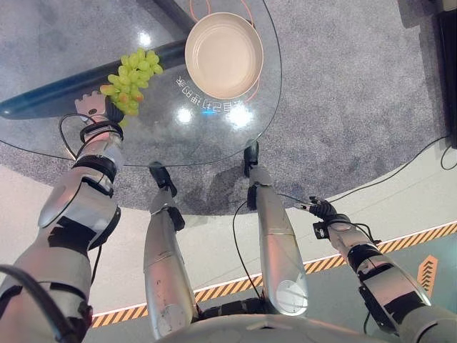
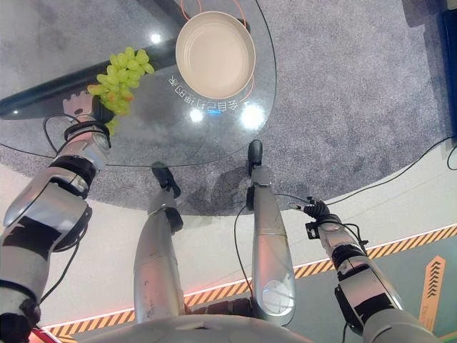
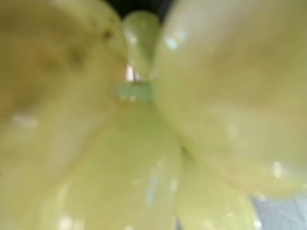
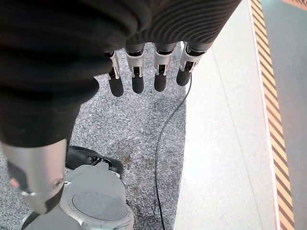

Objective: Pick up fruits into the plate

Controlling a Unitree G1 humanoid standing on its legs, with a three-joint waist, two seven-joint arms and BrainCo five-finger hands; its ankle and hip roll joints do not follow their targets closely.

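Surroundings: grey speckled carpet under a round glass worktop, with pale flooring and a striped orange-and-black line nearer the robot.
Plate: a cream plate sits empty on the far part of the glass, open side up, so it is ready to receive fruit from above.
Fruit: a bunch of green grapes is near the worktop's left part, just beside the plate's left rim but apart from it; a few grapes at the lower end look reddish.
Left hand: the left hand is at the lower end of the bunch, and its wrist view is crowded by grapes pressed right up to the lens, which suggests the hand is at or around the bunch. I cannot tell how far its fingers are closed, nor whether the bunch is lifted off the glass.
Right hand: the right hand hangs low beside the robot, over carpet and pale floor, its fingers straight and relaxed and holding nothing; it seems parked clear of the job.
Step in hand: probably securing the grapes for the short carry across to the plate.
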